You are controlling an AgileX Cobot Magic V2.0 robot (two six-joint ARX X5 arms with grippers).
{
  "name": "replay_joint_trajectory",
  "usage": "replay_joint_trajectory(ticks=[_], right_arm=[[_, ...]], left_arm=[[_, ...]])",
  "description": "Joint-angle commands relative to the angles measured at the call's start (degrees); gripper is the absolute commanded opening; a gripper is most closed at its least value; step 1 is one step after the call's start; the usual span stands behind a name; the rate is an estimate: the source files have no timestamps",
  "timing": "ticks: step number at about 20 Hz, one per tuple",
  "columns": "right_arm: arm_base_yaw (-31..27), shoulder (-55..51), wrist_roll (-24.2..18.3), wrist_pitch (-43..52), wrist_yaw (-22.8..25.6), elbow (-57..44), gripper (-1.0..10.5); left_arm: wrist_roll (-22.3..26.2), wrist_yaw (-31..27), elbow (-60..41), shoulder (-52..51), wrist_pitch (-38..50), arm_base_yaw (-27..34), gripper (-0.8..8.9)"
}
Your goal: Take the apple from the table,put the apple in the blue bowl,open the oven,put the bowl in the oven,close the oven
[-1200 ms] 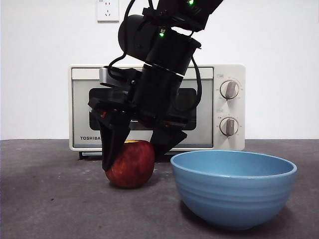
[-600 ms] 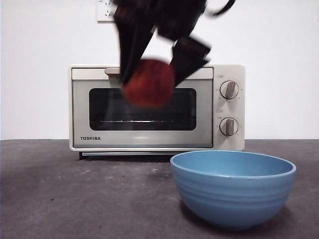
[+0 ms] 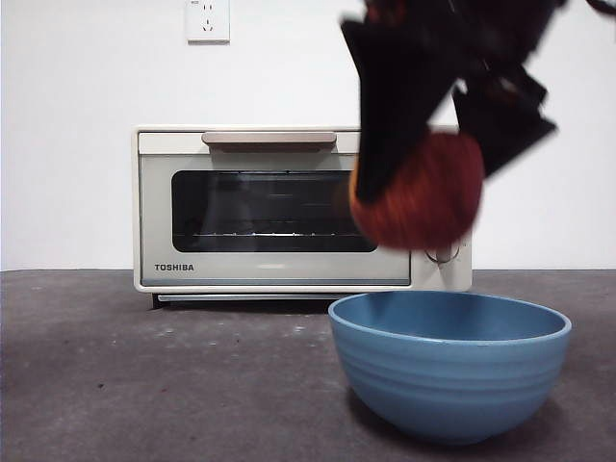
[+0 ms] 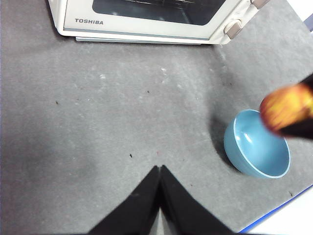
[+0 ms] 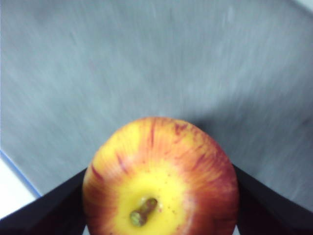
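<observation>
My right gripper (image 3: 433,159) is shut on the red apple (image 3: 419,192), which hangs in the air above the blue bowl (image 3: 449,361), a little toward the bowl's left side in the front view. The right wrist view shows the apple (image 5: 161,178) with its yellow stem end up, clamped between the two black jaws. The left wrist view shows the bowl (image 4: 257,149) on the table (image 4: 112,112) with the blurred apple (image 4: 287,106) over its rim. My left gripper (image 4: 159,169) is shut with nothing in it, high above the table. The cream oven (image 3: 289,207) stands shut behind.
The oven's bar handle (image 3: 269,141) runs across the top of its door, and the apple covers its knobs in the front view. A white wall socket (image 3: 208,19) is above the oven. The table's blue-edged border (image 4: 279,215) lies close to the bowl.
The right gripper lifted the apple off the table, then carried it to the right and lower, from in front of the oven window to above the bowl. Bowl and oven stayed put.
</observation>
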Motion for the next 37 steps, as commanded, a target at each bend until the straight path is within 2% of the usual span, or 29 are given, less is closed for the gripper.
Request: replay_joint_trajectory(ticks=[1, 6, 8, 10, 16, 19, 21, 26, 30, 32, 35, 37], right_arm=[[0.63, 0.44, 1.68, 3.82, -0.35, -2.89, 3.2], [1.55, 0.57, 3.13, 11.76, -1.38, -10.43, 3.3], [1.55, 0.59, 3.13, 13.55, -1.38, -12.24, 3.8], [2.05, 1.18, 3.1, 14.05, -1.38, -13.22, 4.3], [2.29, 2.08, 2.29, 14.27, -1.29, -13.27, 4.4], [2.43, 1.18, 1.57, 14.84, 3.28, -12.17, 4.4], [2.38, -1.01, 0.92, 14.32, 3.63, -10.25, 4.4], [2.14, -8.04, 0.33, 7.72, 9.01, -5.14, 4.4], [-1.05, -14.78, 1.97, -1.22, 18.6, -4.5, 4.4], [-3.41, -16.7, 3.5, -7.21, 20.83, -4.52, 4.4], [-6.49, -18.08, 4.57, -12.24, 20.46, -4.52, 4.4], [-7.85, -18.18, 5.66, -13.75, 17.73, -4.55, 4.4]], left_arm=[[1.07, 0.26, 1.14, 0.26, 0.5, -0.11, 0.07], [1.07, 0.26, 1.14, 0.26, 0.46, -0.11, 0.07], [1.07, 0.26, 1.14, 0.26, 0.48, -0.11, 0.07], [1.07, 0.26, 1.14, 0.26, 0.48, -0.11, 0.07], [0.85, 0.26, 1.14, 0.26, 0.52, -0.11, 0.07], [0.7, 0.26, 1.14, 0.31, 1.53, -0.11, 0.07], [-0.9, 0.26, 1.16, 0.83, 3.87, -0.11, 0.07], [-2.86, 0.26, 2.51, 6.01, 10.67, -1.36, 0.07], [-5.16, 0.22, 4.63, 14.49, 20.26, -4.37, 0.07], [-5.16, 0.11, 6.75, 19.82, 24.92, -6.21, 0.07], [-5.09, -2.89, 11.17, 28.46, 30.84, -9.03, 0.07], [-4.66, -3.54, 15.1, 34.71, 33.57, -10.4, 0.07]])
